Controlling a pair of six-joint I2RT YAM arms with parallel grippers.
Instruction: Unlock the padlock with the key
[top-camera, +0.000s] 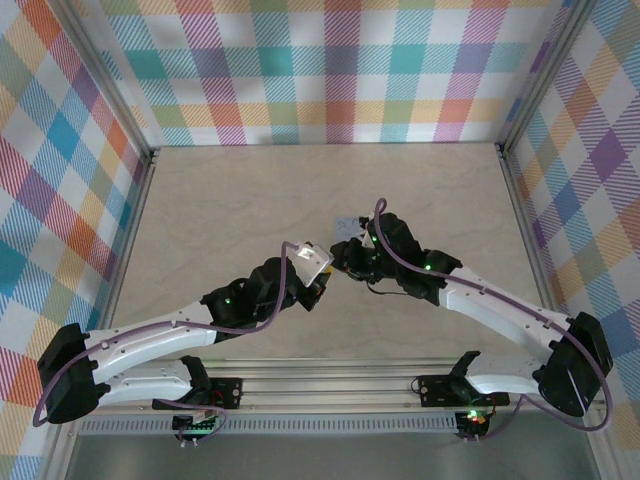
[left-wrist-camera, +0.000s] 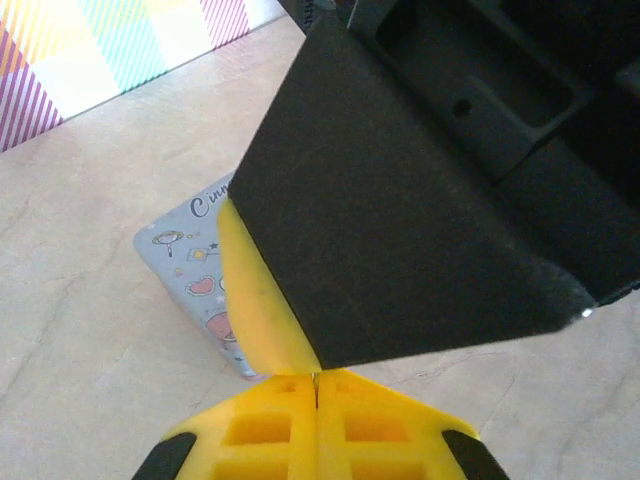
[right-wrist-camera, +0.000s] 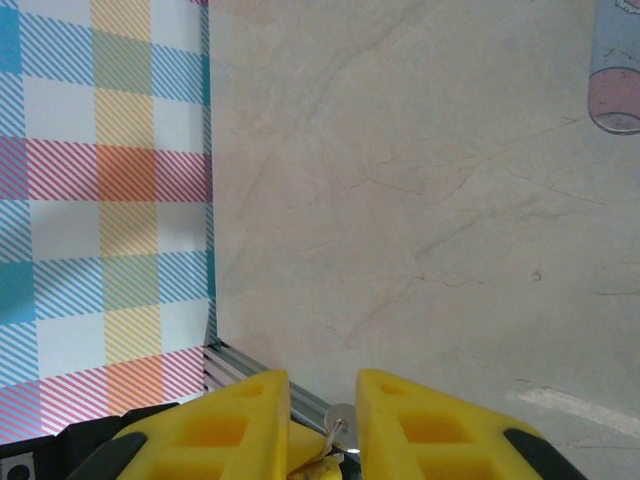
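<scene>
The key (right-wrist-camera: 340, 416) is a tiny pale metal piece with a round head and a small ring. It sticks up in the gap between my right gripper's (right-wrist-camera: 322, 378) yellow fingers (right-wrist-camera: 420, 420), which stand apart around it. It rises from a yellow fingertip of my left gripper (left-wrist-camera: 316, 380), whose jaws are pressed together on it. Over the middle of the table, the left gripper (top-camera: 323, 279) and the right gripper (top-camera: 341, 268) meet tip to tip. The right gripper's black body (left-wrist-camera: 420, 220) and one yellow pad (left-wrist-camera: 255, 300) loom close in the left wrist view. The padlock is hidden.
A pale blue cartoon-printed tin box (left-wrist-camera: 195, 265) (top-camera: 348, 228) lies flat on the marble tabletop just beyond the grippers. Its end shows in the right wrist view (right-wrist-camera: 615, 70). Checked walls (top-camera: 320, 70) close in the table at the back and on both sides.
</scene>
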